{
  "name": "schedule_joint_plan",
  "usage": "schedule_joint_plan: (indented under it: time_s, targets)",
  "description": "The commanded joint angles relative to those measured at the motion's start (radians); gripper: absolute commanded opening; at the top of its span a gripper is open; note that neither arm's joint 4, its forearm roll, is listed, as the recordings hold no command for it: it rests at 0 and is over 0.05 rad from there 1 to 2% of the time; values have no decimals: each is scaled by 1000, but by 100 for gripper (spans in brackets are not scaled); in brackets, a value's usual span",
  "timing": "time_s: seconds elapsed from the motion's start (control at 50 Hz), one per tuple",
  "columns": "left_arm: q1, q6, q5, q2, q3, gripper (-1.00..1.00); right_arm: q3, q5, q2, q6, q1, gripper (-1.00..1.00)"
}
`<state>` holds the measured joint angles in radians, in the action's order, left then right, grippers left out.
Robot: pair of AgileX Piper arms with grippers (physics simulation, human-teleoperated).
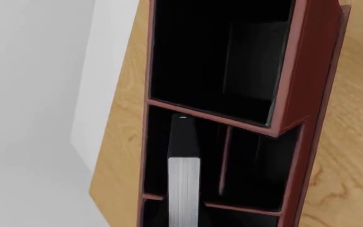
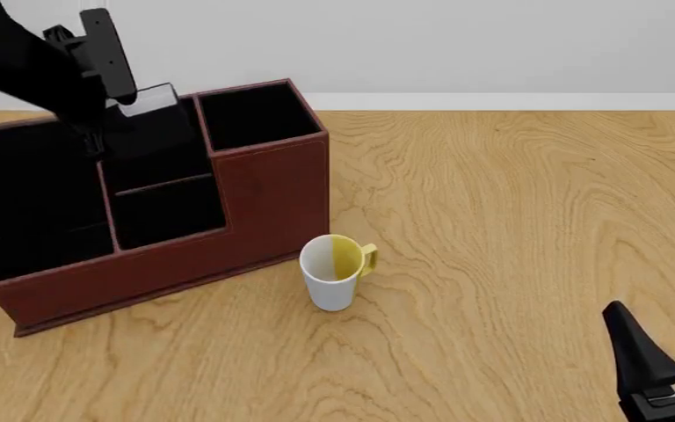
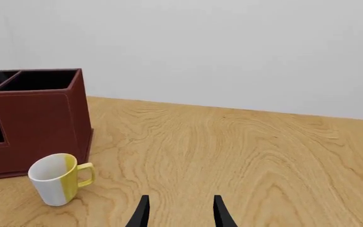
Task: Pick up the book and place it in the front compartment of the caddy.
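Black book (image 1: 183,161), white page edges, apparently inside caddy (image 2: 270,189)

Even, bright, diffuse illumination throughout; no glare. Soft faint shadow beside the mug (image 2: 335,272) on the table (image 2: 526,229). Caddy (image 2: 270,189) interiors near-black, detail lost. Sharp focus everywhere; no blur, no edge distortion.

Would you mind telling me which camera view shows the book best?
The left wrist view: the book fills the centre, page edges visible, inside the caddy. The front view shows its page edge and part of its cover beside the left arm; the right wrist view shows only a bit of it.
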<state>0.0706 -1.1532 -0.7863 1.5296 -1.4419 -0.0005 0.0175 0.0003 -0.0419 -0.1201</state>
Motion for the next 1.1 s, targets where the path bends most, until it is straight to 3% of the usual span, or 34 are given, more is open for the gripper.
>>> schedule_joint_plan:
  time_s: [0.02, 0.08, 0.14, 0.2, 0.28, 0.3, 0.44, 0.6, 0.64, 0.72, 1.04, 1.1]
  targets:
    - [2, 17, 5, 52, -59, -100, 0, 2, 0, -7, -2, 100]
    - [7, 17, 7, 51, -50, -100, 0, 3, 0, -7, -1, 100]
    - [35, 62, -23, 61, -92, -100, 0, 3, 0, -9, -2, 100]
    - [12, 23, 6, 67, -64, -100, 0, 3, 0, -9, -4, 100]
    - [16, 29, 14, 71, -54, -100, 0, 2, 0, -9, -3, 100]
    - [-7, -11, 36, 65, -7, -100, 0, 1, 0, -9, -2, 100]
    - [6, 14, 31, 57, -4, -100, 0, 1, 0, -7, -2, 100]
    - [-39, -32, 68, 51, 69, -100, 0, 4, 0, -9, -4, 100]
    - [-28, -8, 55, 58, 43, -100, 0, 3, 0, -7, -3, 100]
    - [-51, -36, 82, 64, 60, -100, 0, 4, 0, -10, -6, 100]
    - [-55, -47, 120, 82, 102, -100, 0, 5, 0, -11, -6, 100]
    - [-38, -27, 113, 92, 76, -100, 0, 4, 0, -9, -5, 100]
